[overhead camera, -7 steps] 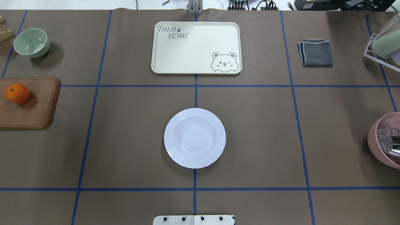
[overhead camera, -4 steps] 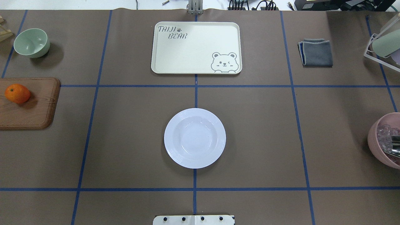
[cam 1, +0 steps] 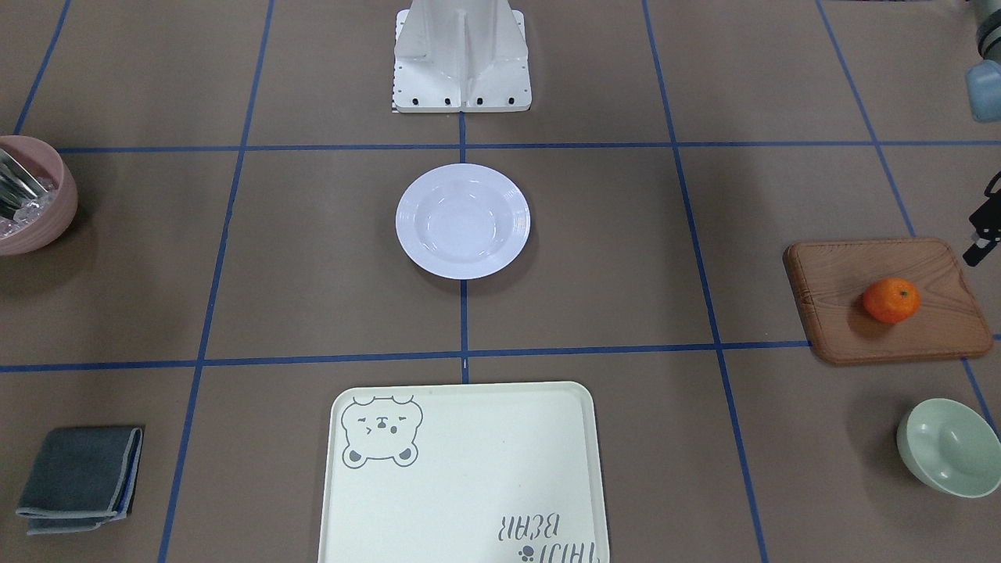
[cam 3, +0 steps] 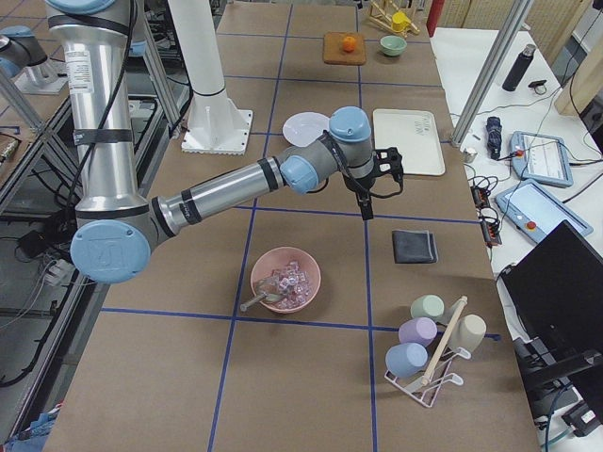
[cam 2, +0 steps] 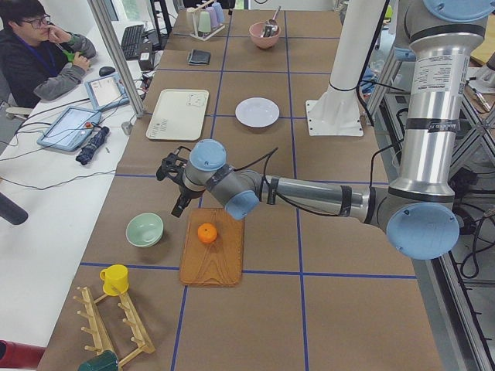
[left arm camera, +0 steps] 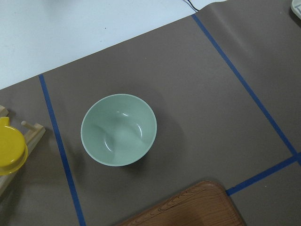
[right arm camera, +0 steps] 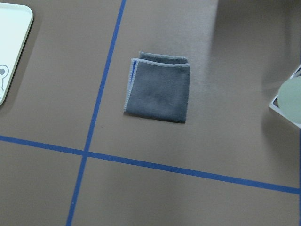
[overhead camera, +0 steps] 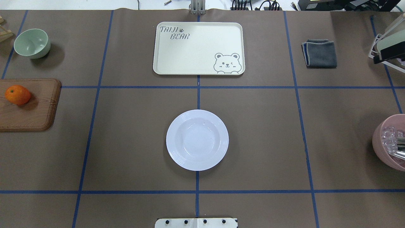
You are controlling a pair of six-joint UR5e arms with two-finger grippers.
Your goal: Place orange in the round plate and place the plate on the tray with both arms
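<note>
- Resting on the wooden board (overhead camera: 38, 117) at the desk's (overhead camera: 133, 126) left end, the orange (overhead camera: 17, 94) lies well apart from the round plate (overhead camera: 197, 140).
- The round plate sits flat near the middle of the desk, on a blue tape line, on the robot's side of the tray.
- The tray (overhead camera: 196, 53) lies flat at the far edge of the desk, apart from the plate, with its bear drawing toward the robot's right.
- The left claw (cam 2: 179, 202) hangs in the air near the wooden board and the pale green bowl (left arm camera: 118, 129), touching neither. Only a sliver of it shows at the edge of the front-facing view, so I cannot tell whether its fingers are spread or pressed together.
- The right claw (cam 3: 366, 200) hangs above the desk near the folded grey cloth (right arm camera: 158, 86). Only a dark sliver reaches the overhead view, so its state cannot be told either.
- A pink bowl (overhead camera: 384, 142) with clear pieces in it stands at the desk's right end.
</note>
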